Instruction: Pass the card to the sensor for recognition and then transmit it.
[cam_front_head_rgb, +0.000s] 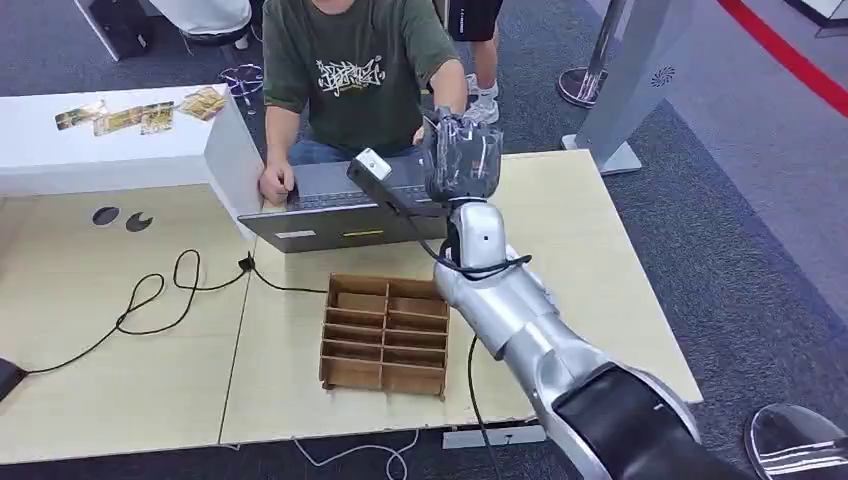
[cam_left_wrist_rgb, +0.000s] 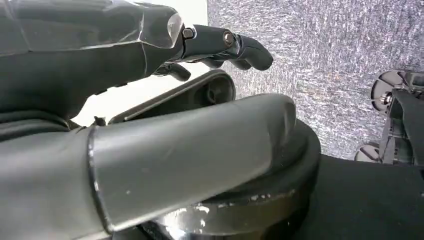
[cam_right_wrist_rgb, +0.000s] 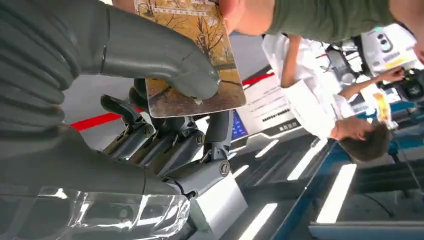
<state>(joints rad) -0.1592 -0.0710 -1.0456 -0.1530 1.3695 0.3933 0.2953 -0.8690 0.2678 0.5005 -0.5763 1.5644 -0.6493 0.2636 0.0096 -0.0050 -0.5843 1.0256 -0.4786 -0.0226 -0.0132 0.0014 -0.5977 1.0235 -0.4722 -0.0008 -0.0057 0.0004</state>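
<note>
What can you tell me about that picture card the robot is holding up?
The card is a flat, stiff-looking rectangle printed with a golden-brown scene of bare dark trees; its edges look worn and dark. The right hand holds it, the thick grey thumb pressing one face and the darker fingers behind the other. In the head view that hand is raised over the table's far side, before the seated person, whose fingers seem to touch the card's far end.
</note>
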